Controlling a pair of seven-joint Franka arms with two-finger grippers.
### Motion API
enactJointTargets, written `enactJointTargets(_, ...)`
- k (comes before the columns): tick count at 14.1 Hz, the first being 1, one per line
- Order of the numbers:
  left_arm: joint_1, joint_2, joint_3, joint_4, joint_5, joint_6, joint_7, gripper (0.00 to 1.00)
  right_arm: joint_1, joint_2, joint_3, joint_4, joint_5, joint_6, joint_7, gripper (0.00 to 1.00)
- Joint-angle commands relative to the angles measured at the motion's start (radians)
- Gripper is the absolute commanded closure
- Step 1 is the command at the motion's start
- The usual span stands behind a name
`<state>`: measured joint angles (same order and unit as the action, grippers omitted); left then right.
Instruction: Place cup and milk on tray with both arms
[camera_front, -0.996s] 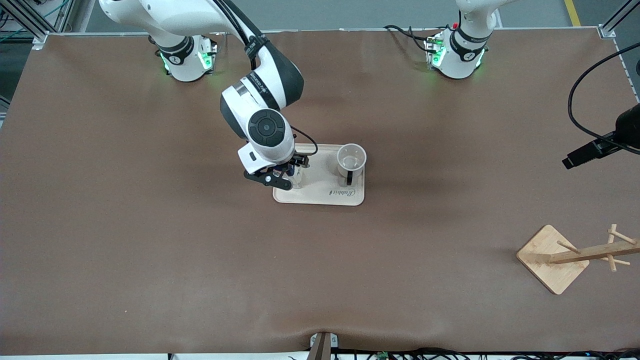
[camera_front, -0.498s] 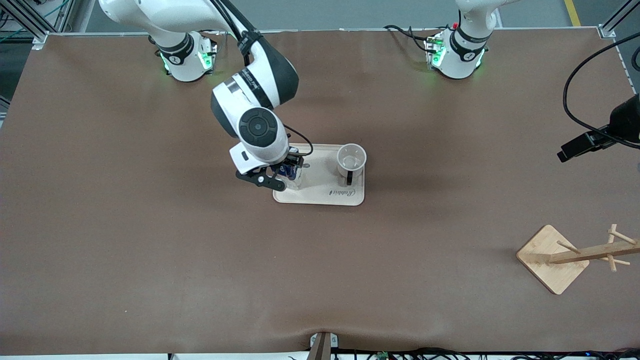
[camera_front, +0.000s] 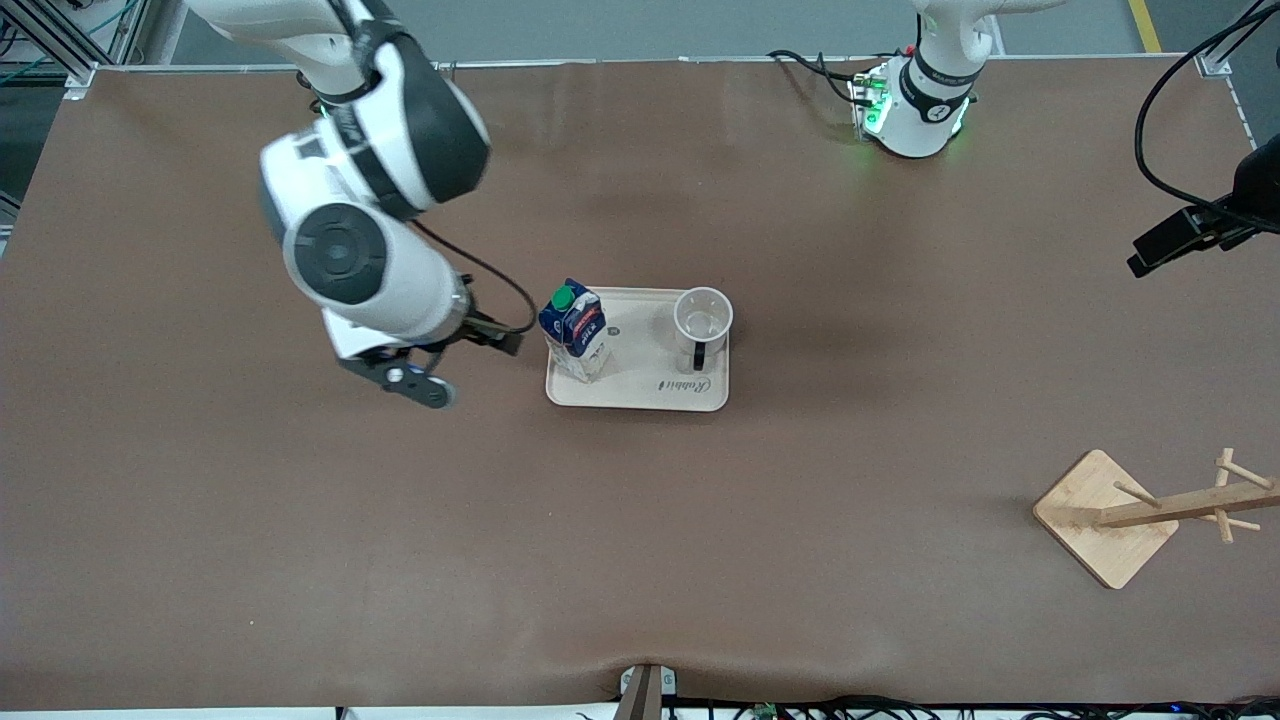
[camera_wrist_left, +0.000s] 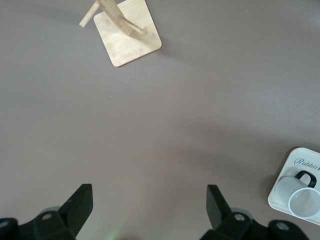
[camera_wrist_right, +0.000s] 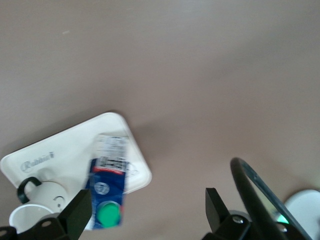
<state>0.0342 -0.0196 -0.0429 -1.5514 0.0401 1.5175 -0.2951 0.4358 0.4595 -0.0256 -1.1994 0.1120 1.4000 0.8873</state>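
The cream tray (camera_front: 640, 385) lies mid-table. The milk (camera_front: 575, 328), with a blue top and green cap, stands on the tray's end toward the right arm. The cup (camera_front: 702, 318) stands upright on the other end, its black handle toward the front camera. My right gripper (camera_front: 470, 340) is open and empty, raised over bare table beside the tray's milk end. The right wrist view shows its open jaws (camera_wrist_right: 147, 212) with the milk (camera_wrist_right: 107, 187), cup (camera_wrist_right: 35, 202) and tray (camera_wrist_right: 65, 145). My left gripper (camera_front: 1165, 248) is open and empty (camera_wrist_left: 149, 205), held high over the left arm's end of the table.
A wooden peg stand (camera_front: 1105, 520) with a square base sits near the front camera at the left arm's end; it also shows in the left wrist view (camera_wrist_left: 130, 32). That view also catches the tray's corner (camera_wrist_left: 295, 167) and the cup (camera_wrist_left: 300, 195).
My right gripper let go of the milk, rose and drew back toward the right arm's end. The milk now stands on the tray. The left gripper shifted slightly.
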Motion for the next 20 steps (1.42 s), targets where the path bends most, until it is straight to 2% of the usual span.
enactJointTargets(1, -0.028, -0.056, 0.035, -0.058, -0.005, -0.002, 0.027, 0.00, -0.103, -0.036, 0.013, 0.086, -0.012, -0.165, 0.004, 0.00)
enactJointTargets(3, -0.042, -0.069, 0.054, -0.061, -0.012, -0.008, 0.042, 0.00, -0.152, -0.119, -0.003, 0.075, -0.031, -0.190, -0.040, 0.00)
enactJointTargets(4, -0.045, -0.069, 0.057, -0.059, -0.037, -0.014, 0.044, 0.00, -0.193, -0.169, -0.007, 0.022, -0.034, -0.187, -0.106, 0.00)
enactJointTargets(7, -0.045, -0.069, 0.055, -0.055, -0.045, -0.017, 0.044, 0.00, -0.278, -0.365, -0.008, -0.217, -0.037, -0.064, -0.293, 0.00)
enactJointTargets(9, -0.047, -0.071, 0.048, -0.056, -0.046, -0.031, 0.044, 0.00, -0.349, -0.438, -0.010, -0.301, -0.064, -0.027, -0.515, 0.00)
enactJointTargets(12, -0.045, -0.094, 0.022, -0.061, -0.051, -0.042, 0.042, 0.00, -0.463, -0.475, -0.010, -0.325, -0.064, -0.027, -0.700, 0.00)
enactJointTargets(18, -0.043, -0.108, -0.003, -0.075, -0.045, -0.040, 0.042, 0.00, -0.443, -0.495, 0.009, -0.333, -0.118, -0.027, -0.725, 0.00)
enactJointTargets(20, -0.046, -0.092, -0.006, -0.072, -0.043, -0.040, 0.042, 0.00, -0.442, -0.542, 0.009, -0.399, -0.118, -0.006, -0.725, 0.00)
